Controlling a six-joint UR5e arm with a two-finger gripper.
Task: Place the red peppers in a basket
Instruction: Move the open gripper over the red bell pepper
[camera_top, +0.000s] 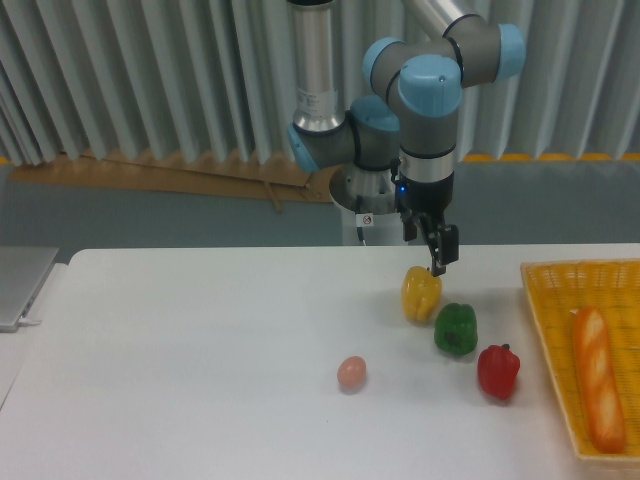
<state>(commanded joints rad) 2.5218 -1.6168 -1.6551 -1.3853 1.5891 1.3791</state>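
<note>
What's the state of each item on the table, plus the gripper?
gripper: above the yellow pepper, holding nothing; open
red pepper: upright on the table, outside the basket
basket: holds a bread loaf
yellow pepper: upright
green pepper: on the table
egg: on the table, alone

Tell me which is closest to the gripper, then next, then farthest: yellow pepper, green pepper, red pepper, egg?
From the gripper:
1. Yellow pepper, just below it.
2. Green pepper, lower right.
3. Red pepper and egg, too close to call.
</note>
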